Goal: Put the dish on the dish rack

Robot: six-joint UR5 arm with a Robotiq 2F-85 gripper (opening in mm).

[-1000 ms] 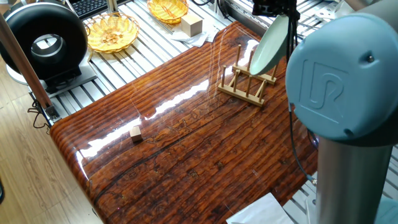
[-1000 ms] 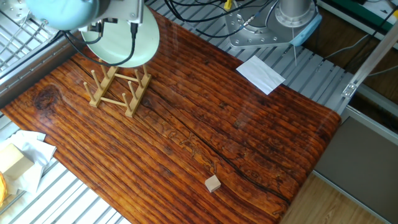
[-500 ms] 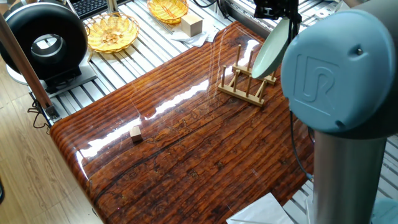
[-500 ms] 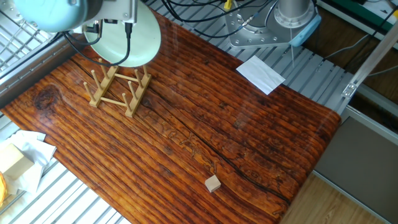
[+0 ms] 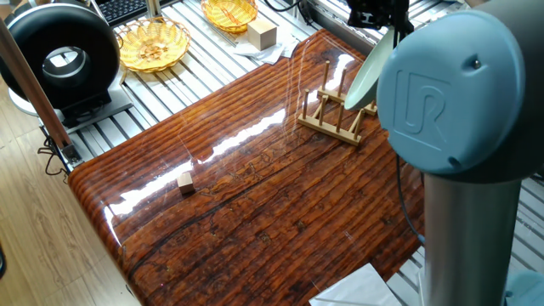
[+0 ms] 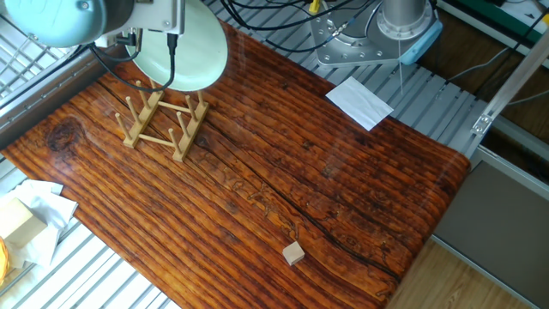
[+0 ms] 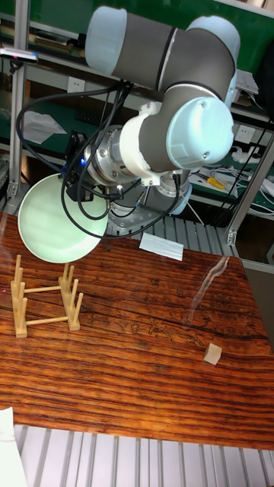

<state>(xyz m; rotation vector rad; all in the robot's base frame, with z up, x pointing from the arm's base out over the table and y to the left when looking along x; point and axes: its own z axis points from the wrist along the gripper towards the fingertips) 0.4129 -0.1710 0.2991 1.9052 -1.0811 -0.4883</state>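
Note:
The dish (image 5: 365, 72) is a pale mint-green plate held on edge in the air, just above the far side of the dish rack (image 5: 337, 116). In the other fixed view the dish (image 6: 190, 53) hangs over the back pegs of the rack (image 6: 163, 125) without resting in a slot. My gripper (image 7: 82, 190) is shut on the dish (image 7: 52, 221) at its upper right rim, above the rack (image 7: 46, 301). From the one fixed view, only the black gripper (image 5: 384, 24) top shows; my arm hides much of the plate.
A tiny wooden cube (image 5: 185, 181) lies on the table near the left front edge. Two wicker baskets (image 5: 153, 42) and a wooden block (image 5: 262, 36) sit beyond the table. A white paper (image 6: 358, 101) lies by the arm's base. My big elbow joint (image 5: 446, 85) blocks the right side.
The dish has barely shifted over the rack, still held in the gripper. My arm's elbow has swung further across the one fixed view.

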